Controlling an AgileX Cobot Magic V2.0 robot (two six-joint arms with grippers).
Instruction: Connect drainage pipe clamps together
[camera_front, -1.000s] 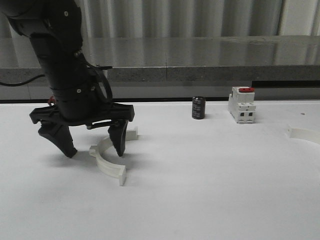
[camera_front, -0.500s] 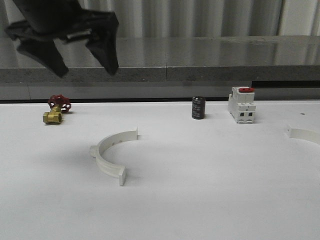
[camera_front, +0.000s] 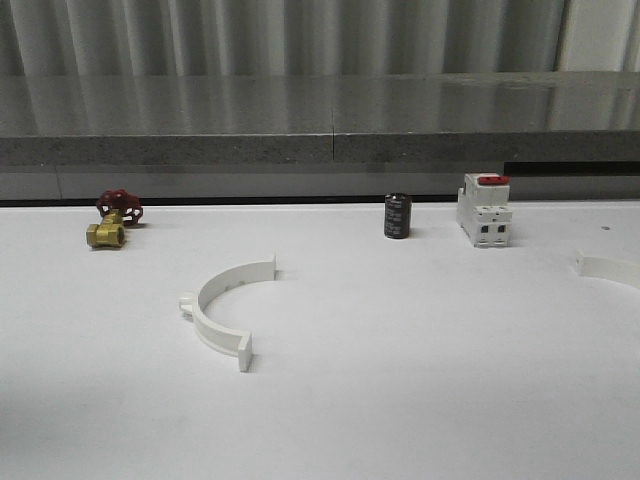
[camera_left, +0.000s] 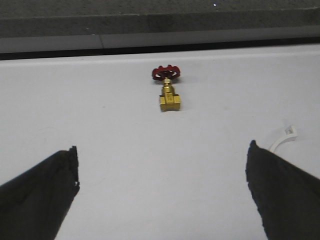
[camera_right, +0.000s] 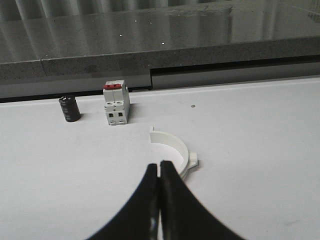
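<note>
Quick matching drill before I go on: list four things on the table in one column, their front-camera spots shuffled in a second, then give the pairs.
1. brass valve
2. black cylinder
3. breaker
4. left clamp half

A. centre back
B. nearer the camera, left of centre
C. far left, back
D. right of the black cylinder

Pairs: 1-C, 2-A, 3-D, 4-B

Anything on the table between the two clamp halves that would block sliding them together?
Nothing visible does. The left clamp half and the right clamp half have bare table between them. The black cylinder and the breaker stand further back, off that line.
</note>
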